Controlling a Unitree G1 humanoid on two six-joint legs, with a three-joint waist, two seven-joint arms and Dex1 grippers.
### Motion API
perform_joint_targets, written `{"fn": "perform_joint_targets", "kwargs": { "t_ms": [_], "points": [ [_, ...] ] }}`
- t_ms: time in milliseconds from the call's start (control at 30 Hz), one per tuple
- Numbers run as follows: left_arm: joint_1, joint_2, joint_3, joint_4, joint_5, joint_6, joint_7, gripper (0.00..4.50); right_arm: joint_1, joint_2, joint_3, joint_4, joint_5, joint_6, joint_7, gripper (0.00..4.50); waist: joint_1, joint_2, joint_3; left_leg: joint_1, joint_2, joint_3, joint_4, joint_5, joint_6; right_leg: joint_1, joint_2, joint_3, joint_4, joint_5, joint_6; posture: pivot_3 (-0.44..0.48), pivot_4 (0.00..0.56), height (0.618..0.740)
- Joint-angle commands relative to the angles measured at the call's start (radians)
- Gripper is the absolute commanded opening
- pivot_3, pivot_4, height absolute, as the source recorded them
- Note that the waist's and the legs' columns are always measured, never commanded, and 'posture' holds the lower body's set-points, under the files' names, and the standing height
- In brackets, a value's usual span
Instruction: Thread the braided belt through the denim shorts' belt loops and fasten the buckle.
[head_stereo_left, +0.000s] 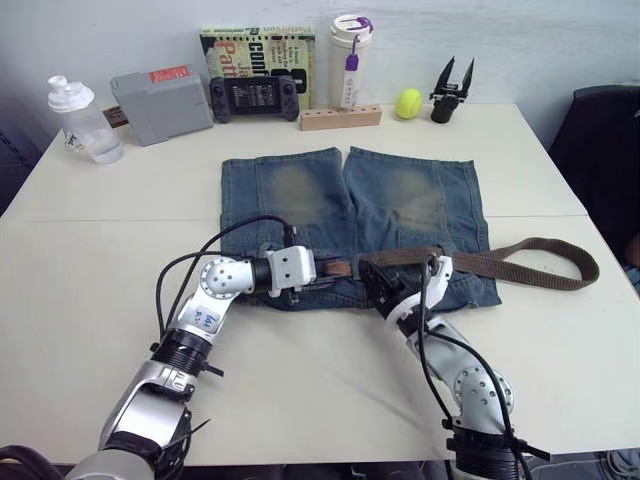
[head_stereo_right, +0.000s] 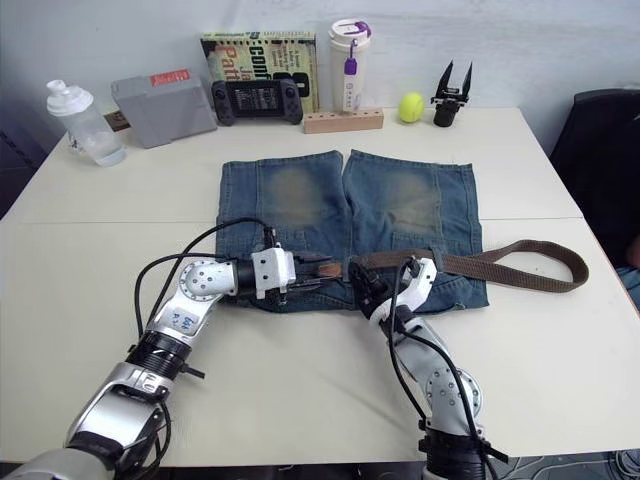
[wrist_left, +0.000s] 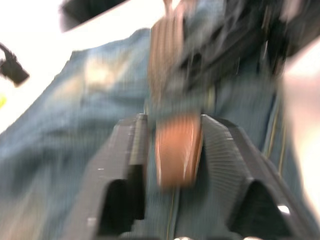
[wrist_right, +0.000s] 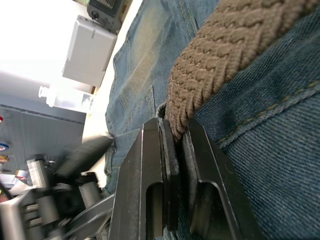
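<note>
On white table (head_stereo_left: 90, 230): denim shorts (head_stereo_left: 350, 215), braided belt (head_stereo_left: 520, 262).

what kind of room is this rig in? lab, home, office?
Probably a lab or office test bench, not a home: plain white tables pushed together against a bare wall, a spare black two-finger pincer standing near the back edge, and assorted props such as a yellow tennis ball and a black handheld game console.

Faded blue denim shorts (head_stereo_left: 350, 215) with yellowish patches; dark-brown braided belt (head_stereo_left: 530, 262), tan tip.
</note>
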Motion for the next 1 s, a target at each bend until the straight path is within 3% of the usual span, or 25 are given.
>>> {"fn": "perform_joint_targets", "kwargs": {
  "t_ms": [33,300,533,1000],
  "points": [
    [-0.010,-0.011,0.012,0.011,-0.019,-0.027,-0.009,2.49,0.004,0.011,0.009,0.008,-0.014,0.005,-0.002,0.00,0.000,0.000,0.000,0.000,0.000,0.000,0.000,0.000,0.000,0.000,0.000,0.000,0.000,0.000,0.000,0.000,0.150,0.693],
    [-0.056,0.042,-0.024,0.167,0.117,-0.239,0.015,2.49,0.011,0.040,0.011,0.003,-0.033,-0.023,0.005,0.00,-0.001,0.000,0.000,0.000,0.000,0.000,-0.001,0.000,0.000,0.000,0.001,0.000,0.000,0.000,0.000,0.000,0.150,0.693],
    [-0.121,0.051,-0.011,0.287,0.228,-0.337,0.164,2.49,0.015,0.049,0.014,0.003,-0.040,-0.037,0.008,0.00,0.002,0.000,0.000,0.001,0.000,0.000,-0.002,0.000,0.000,0.000,0.000,-0.001,0.000,0.000,0.000,0.000,0.150,0.693],
    [-0.114,0.038,0.001,0.269,0.171,-0.387,0.183,2.49,0.013,0.046,0.012,0.008,-0.041,-0.031,0.013,0.00,0.001,0.000,0.000,0.001,0.000,0.000,-0.003,0.000,0.000,0.000,0.000,-0.001,0.000,0.000,0.000,0.000,0.150,0.693]
  ]
}}
